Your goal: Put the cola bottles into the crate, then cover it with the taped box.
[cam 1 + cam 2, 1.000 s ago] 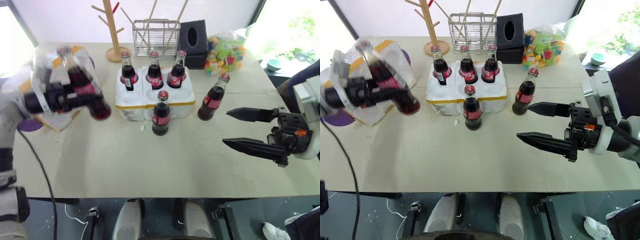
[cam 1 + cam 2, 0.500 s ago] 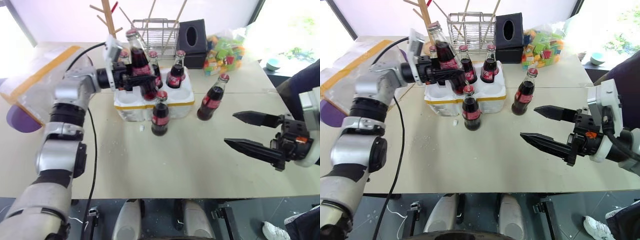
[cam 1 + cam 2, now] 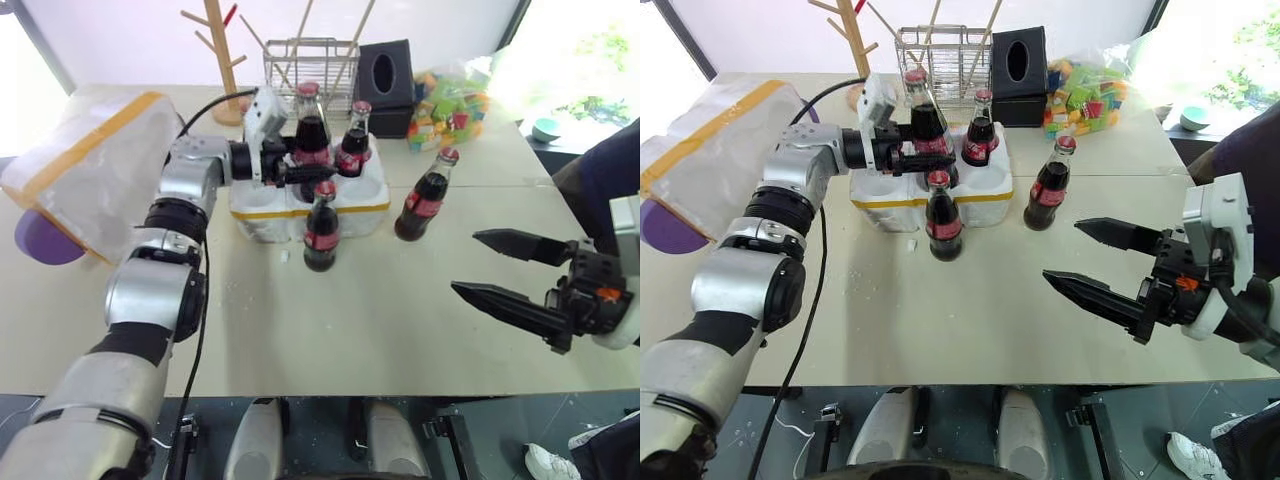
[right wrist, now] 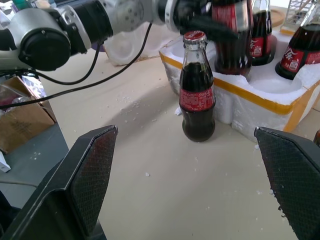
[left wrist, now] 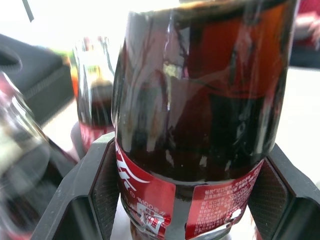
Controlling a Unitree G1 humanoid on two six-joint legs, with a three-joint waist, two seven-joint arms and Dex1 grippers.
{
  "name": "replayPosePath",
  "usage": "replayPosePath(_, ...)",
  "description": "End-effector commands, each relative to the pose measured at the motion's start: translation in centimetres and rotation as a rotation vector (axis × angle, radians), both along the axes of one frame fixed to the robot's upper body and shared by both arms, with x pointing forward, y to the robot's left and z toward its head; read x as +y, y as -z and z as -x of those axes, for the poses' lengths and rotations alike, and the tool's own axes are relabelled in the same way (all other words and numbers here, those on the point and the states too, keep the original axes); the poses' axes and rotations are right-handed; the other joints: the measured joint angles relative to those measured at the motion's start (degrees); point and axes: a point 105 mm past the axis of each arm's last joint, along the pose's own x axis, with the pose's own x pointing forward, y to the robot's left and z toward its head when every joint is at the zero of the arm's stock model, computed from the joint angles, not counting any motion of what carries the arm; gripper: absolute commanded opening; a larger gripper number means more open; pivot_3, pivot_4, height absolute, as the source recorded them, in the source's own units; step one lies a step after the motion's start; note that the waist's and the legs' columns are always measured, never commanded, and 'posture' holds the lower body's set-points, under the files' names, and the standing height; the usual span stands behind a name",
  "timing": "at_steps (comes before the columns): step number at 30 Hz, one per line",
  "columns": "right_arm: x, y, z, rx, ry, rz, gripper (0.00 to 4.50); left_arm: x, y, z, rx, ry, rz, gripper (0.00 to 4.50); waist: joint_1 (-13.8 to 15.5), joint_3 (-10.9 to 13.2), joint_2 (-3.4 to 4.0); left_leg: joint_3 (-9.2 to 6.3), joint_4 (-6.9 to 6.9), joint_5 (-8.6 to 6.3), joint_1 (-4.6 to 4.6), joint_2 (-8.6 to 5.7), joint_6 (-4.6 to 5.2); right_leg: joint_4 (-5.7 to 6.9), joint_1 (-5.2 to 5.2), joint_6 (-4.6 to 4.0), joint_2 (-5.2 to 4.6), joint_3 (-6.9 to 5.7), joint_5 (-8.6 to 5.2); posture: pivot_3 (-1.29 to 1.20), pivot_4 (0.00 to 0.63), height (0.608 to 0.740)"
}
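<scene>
Beige table (image 3: 350,330) under crate (image 3: 345,205), loose bottles (image 3: 321,232)

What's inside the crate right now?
Three cola bottles stand in the back wells of the crate, one on the right. The left pincer holds a fourth bottle over it, hiding the wells beneath.

Six cola bottles (image 3: 322,225) can be counted: four standing over the crate (image 3: 350,205), one of them (image 3: 310,128) gripped, one (image 3: 356,140) beside it and two (image 4: 260,30) behind it, plus two on the table, the second (image 3: 428,195) further right; any more are hidden behind the arm. There is one crate, one taped box (image 3: 95,170), one wire rack (image 3: 300,60), one black tissue box (image 3: 385,75), one wooden peg stand (image 3: 222,60) and one bag of coloured blocks (image 3: 450,105).
</scene>
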Motion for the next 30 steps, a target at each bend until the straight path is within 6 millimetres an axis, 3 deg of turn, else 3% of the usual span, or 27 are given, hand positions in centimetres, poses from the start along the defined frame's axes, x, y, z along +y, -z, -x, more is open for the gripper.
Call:
replayPosePath(1,0.1,-0.6,-0.1,-0.040,-0.008,-0.005,4.50,0.6,-0.8,-0.5,-0.068,-0.046,-0.001,3.81,-0.1,0.0,-0.03,0.00,0.02,0.00,-0.01,0.01,0.00,0.01,-0.01,0.01,0.00,0.00,0.01,0.00,0.150,0.740)
replayPosePath(2,0.1,-0.6,-0.2,-0.040,-0.012,-0.006,4.50,0.8,-0.7,-0.5,-0.067,-0.054,0.002,4.34,0.0,0.0,-0.03,0.00,0.03,-0.01,-0.02,0.03,0.01,0.01,-0.01,0.01,0.02,0.00,0.01,0.00,0.150,0.740)
replayPosePath(3,0.2,-0.6,-0.3,-0.040,-0.016,-0.008,4.50,0.9,-0.5,-0.5,-0.067,-0.057,0.004,4.43,0.0,0.0,-0.02,0.00,0.04,-0.01,-0.02,0.03,0.01,0.03,-0.01,0.02,0.01,0.00,0.02,0.00,0.150,0.740)
replayPosePath(6,0.4,-0.5,-0.6,-0.038,-0.033,-0.011,4.50,1.5,-1.0,-0.3,-0.078,-0.061,0.041,4.43,0.0,0.0,-0.02,0.00,0.07,-0.01,0.02,0.03,0.02,0.04,0.03,-0.02,0.01,0.00,0.00,0.00,0.150,0.740)
replayPosePath(10,0.6,-0.4,-1.0,-0.034,-0.055,-0.012,4.50,3.2,-3.8,0.8,-0.121,-0.052,0.134,4.43,-0.2,0.0,-0.02,0.01,0.09,-0.02,0.02,0.07,0.03,0.05,0.03,-0.04,0.03,0.01,-0.01,0.00,0.150,0.740)
replayPosePath(13,0.7,-0.4,-1.2,-0.030,-0.065,-0.015,4.50,5.6,-6.3,3.2,-0.137,-0.051,0.194,4.43,-0.4,0.0,0.01,0.01,0.08,-0.03,0.03,0.13,0.05,0.12,0.02,0.03,0.07,0.02,0.03,0.00,0.150,0.740)
replayPosePath(16,0.7,-0.2,-1.2,-0.020,-0.075,-0.017,4.50,7.6,-7.0,6.5,-0.116,-0.049,0.185,4.43,-0.7,0.0,0.06,0.01,0.08,-0.05,0.08,0.19,0.08,0.15,0.02,0.12,0.12,0.05,0.08,0.00,0.150,0.740)
replayPosePath(20,0.9,0.2,-1.1,-0.003,-0.102,-0.001,4.50,7.8,-4.6,11.6,-0.013,0.021,0.096,4.43,-0.9,0.0,0.10,0.04,0.08,-0.05,0.13,0.20,0.07,0.16,0.05,-0.02,0.12,0.10,-0.01,0.00,0.150,0.740)
replayPosePath(22,1.0,0.3,-1.3,-0.003,-0.113,0.007,4.50,7.2,-3.0,12.9,0.014,0.023,0.057,4.43,-0.6,0.0,0.10,0.06,0.11,-0.05,0.19,0.19,0.06,0.11,0.12,-0.11,0.11,0.12,-0.05,0.00,0.150,0.740)
replayPosePath(26,1.1,0.1,-1.8,-0.006,-0.123,0.002,4.50,5.4,0.7,12.9,0.018,-0.053,0.006,4.43,0.2,-0.1,0.12,0.08,0.18,-0.06,0.24,0.17,0.03,0.02,0.22,-0.19,0.11,0.17,-0.01,0.00,0.150,0.740)
replayPosePath(30,1.2,0.0,-1.9,-0.009,-0.126,0.005,4.50,4.1,2.4,12.0,-0.017,-0.117,0.004,4.43,0.0,-0.1,0.12,0.09,0.19,-0.06,0.20,0.13,0.03,-0.02,0.23,-0.20,0.12,0.22,-0.01,0.00,0.150,0.740)
